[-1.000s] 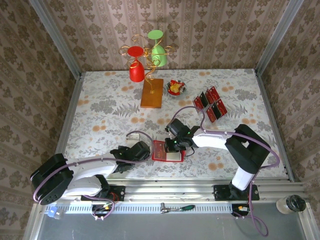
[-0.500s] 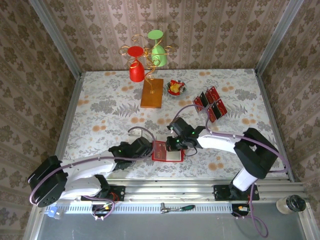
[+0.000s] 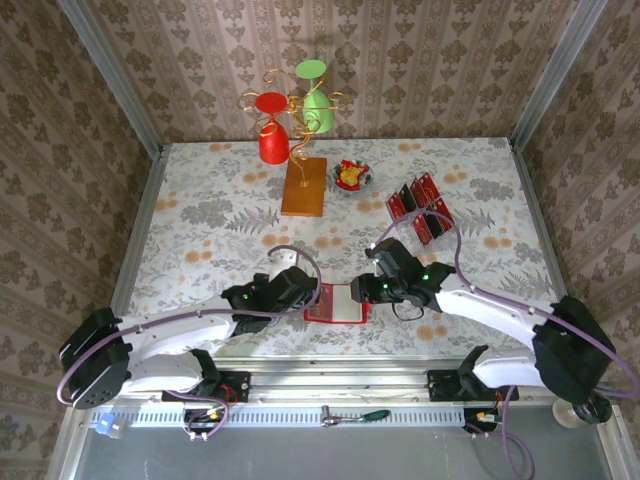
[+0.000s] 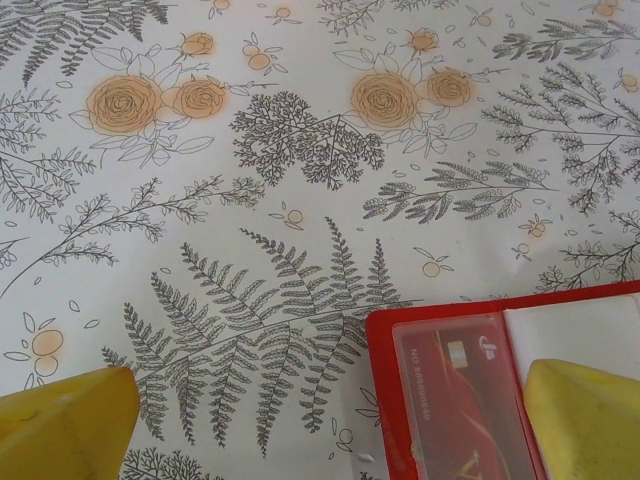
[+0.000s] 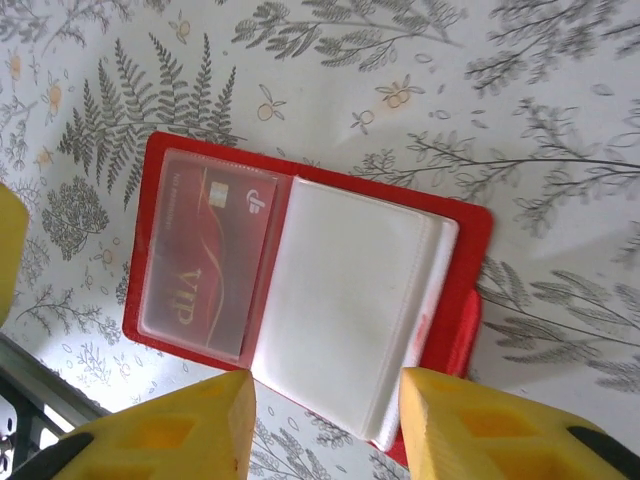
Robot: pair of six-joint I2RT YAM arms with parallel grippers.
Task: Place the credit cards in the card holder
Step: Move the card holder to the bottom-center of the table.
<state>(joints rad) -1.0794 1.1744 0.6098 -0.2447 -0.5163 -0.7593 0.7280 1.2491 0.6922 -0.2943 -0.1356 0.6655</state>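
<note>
– Where the left wrist view stops, how much of the flat red wallet-like card holder (image 4: 570, 335) is lost?

– Its near and right parts run off the picture. Most of the clear pocket and part of the pale page show. The left gripper (image 4: 325, 425) shows two yellow fingertips (image 4: 65, 425), spread wide: one over the flowered tablecloth (image 4: 300, 150), the other over the pale page. Whether that one touches the page I cannot tell.

– And from the right wrist?

– There the card holder (image 5: 345, 300) is whole, lying open and flat. The right gripper (image 5: 325, 430) hangs over its near edge, yellow fingers (image 5: 170, 435) parted, nothing pinched between them. A yellow sliver (image 5: 6, 250) at the left edge is cut off too short to name.

– Which way does the holder lie?

– From above, the card holder (image 3: 348, 303) sits close to the table's near edge, between the left gripper (image 3: 303, 293) and the right gripper (image 3: 368, 292). Its long axis runs left to right and its fold near to far.

– What is in it?

– One red VIP card (image 5: 205, 260) sits in the clear pocket, on the half toward the left arm, with its long axis along the fold. The other half is pale pages. The remaining small red credit cards (image 3: 420, 207) with black bands stand upright at the far right, well apart from the holder; their number is hard to make out. A small bowl (image 3: 352, 189) holds red and yellow sweets, just beside an orange wooden slab (image 3: 305, 186).
</note>
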